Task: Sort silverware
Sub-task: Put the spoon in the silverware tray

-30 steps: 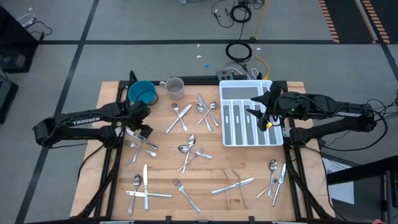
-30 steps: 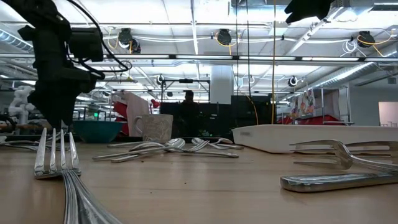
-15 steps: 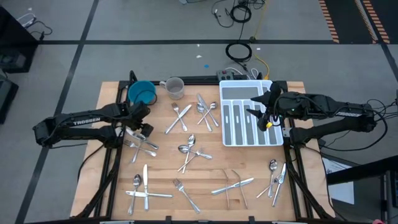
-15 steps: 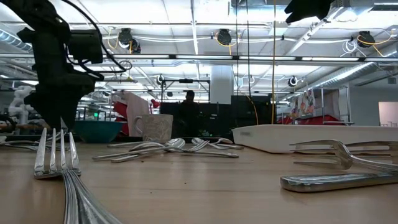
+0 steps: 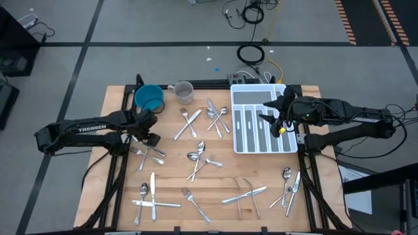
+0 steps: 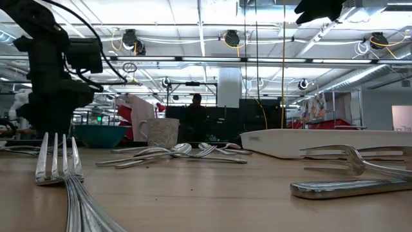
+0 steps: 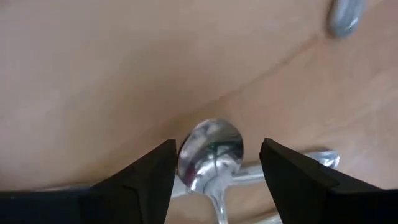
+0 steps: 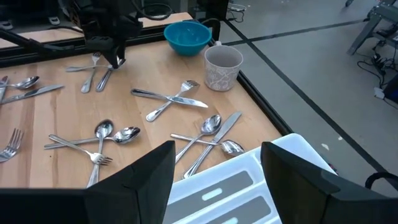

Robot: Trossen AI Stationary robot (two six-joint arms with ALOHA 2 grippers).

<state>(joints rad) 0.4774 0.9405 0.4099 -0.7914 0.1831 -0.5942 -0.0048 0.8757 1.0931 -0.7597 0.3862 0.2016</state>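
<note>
Silverware lies scattered flat on the wooden table (image 5: 222, 176): forks, spoons and knives in crossed groups, such as one near the middle (image 5: 199, 156) and one at the left (image 5: 149, 153). My left gripper (image 5: 146, 134) points down over that left group, open. In the left wrist view its fingers (image 7: 214, 171) stand on either side of a spoon's bowl (image 7: 210, 152), which rests on the table across another piece; I see no touch. My right gripper (image 8: 217, 180) hangs open above the white compartmented tray (image 5: 234, 130), with nothing between its fingers.
A blue bowl (image 5: 149, 98) and a grey cup (image 5: 183, 92) stand at the far left, just beyond my left gripper. More silverware lies along the near edge (image 5: 245, 194) and at the near right (image 5: 290, 183). A person stands far off in the room (image 6: 195, 106).
My left gripper has rolled a little about its own axis and settled slightly lower over the left group of silverware, staying open. Nothing on the table has moved.
</note>
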